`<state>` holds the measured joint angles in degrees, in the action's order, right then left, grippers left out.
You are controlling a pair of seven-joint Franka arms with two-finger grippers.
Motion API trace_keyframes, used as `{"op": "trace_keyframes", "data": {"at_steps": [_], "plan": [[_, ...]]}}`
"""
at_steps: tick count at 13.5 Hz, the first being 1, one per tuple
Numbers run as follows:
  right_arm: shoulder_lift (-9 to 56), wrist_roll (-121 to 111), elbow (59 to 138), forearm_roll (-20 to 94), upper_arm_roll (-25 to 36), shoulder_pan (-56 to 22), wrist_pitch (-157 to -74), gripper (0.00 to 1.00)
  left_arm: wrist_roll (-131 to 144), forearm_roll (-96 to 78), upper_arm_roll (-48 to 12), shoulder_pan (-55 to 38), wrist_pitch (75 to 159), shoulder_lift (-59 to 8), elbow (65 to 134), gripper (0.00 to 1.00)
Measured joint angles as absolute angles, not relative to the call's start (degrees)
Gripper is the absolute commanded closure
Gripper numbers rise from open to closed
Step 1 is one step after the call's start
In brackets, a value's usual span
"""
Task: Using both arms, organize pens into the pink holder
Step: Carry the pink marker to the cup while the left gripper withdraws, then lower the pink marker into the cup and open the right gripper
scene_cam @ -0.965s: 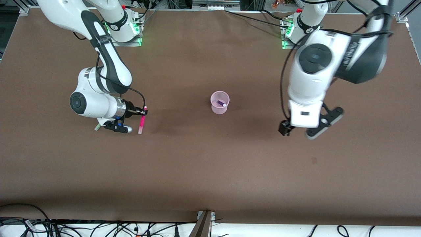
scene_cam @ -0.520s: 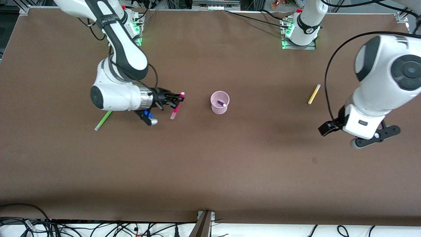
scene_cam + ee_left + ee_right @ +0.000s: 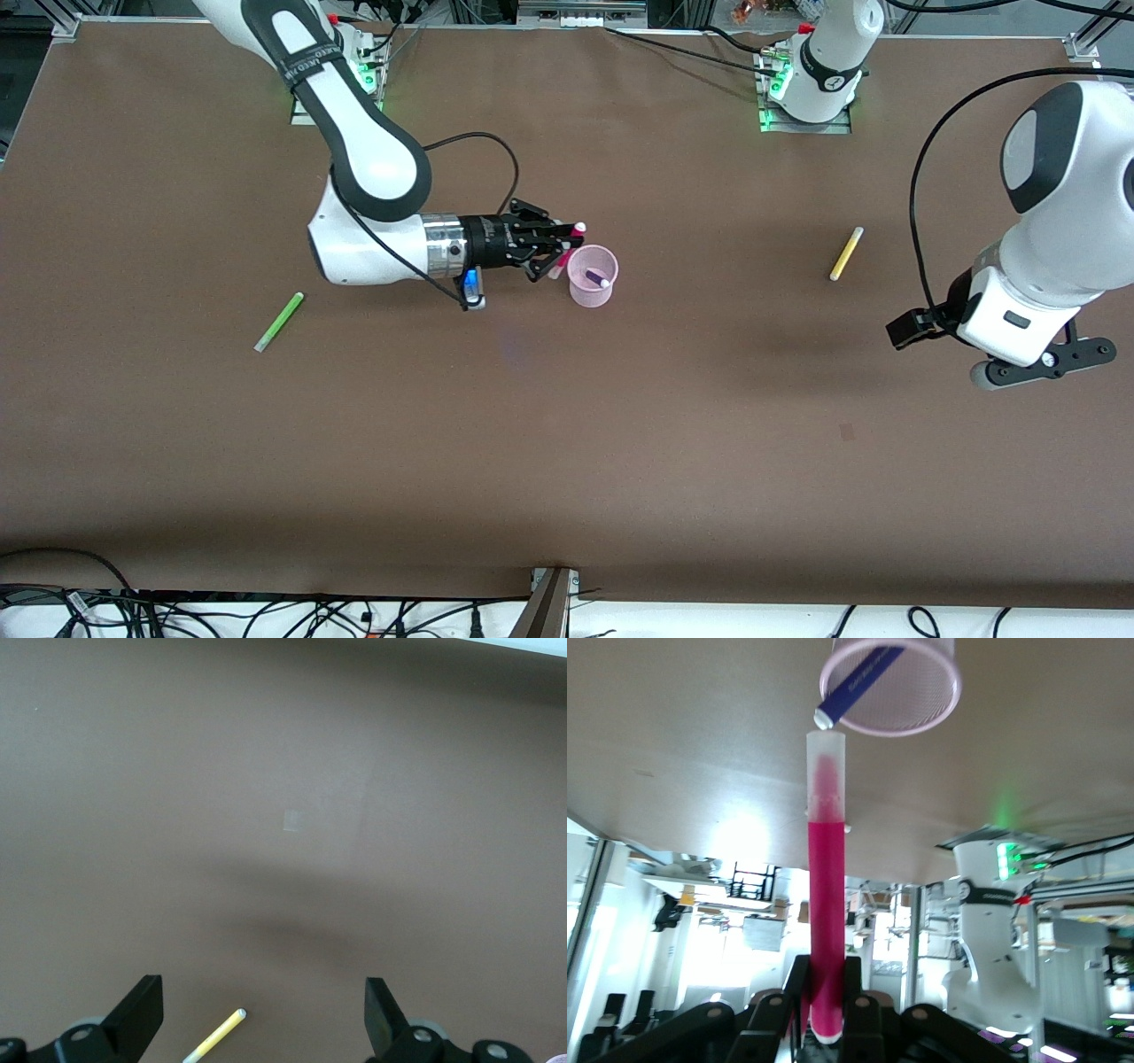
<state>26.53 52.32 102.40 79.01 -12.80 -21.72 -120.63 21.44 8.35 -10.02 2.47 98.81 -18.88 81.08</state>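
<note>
- Right gripper [image 3: 567, 245], jaws clenched on the magenta pen [image 3: 826, 904], is just beside the pink holder [image 3: 592, 276]; the pen's pale end points at the rim.
- Purple pen [image 3: 596, 278] leans inside the holder.
- Left gripper [image 3: 264, 1020], jaws released, hovers over the worktop [image 3: 620, 425] near the yellow pen [image 3: 846, 253].
- Green pen [image 3: 279, 322] lies slantwise toward the right arm's end.
</note>
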Motion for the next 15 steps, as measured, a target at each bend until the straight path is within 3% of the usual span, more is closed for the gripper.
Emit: {"op": "trace_keyframes", "data": {"at_steps": [5,10,15], "plan": [[31.6,50.0,102.7,85.3,-12.9,-26.7,-123.3,1.0,15.2,4.1,-7.5,2.4,96.2,-17.0,81.1,0.0],[32.9,48.4,102.5,85.4,-12.9,-27.9,-124.0,1.0,5.3,0.0,6.3,-6.2,95.3,-13.5,84.2,0.0],[33.2,46.6,102.4,85.2,-12.7,-27.9,-124.8,1.0,3.4,0.0,7.5,-6.5,96.1,-12.6,86.1,0.0]]}}
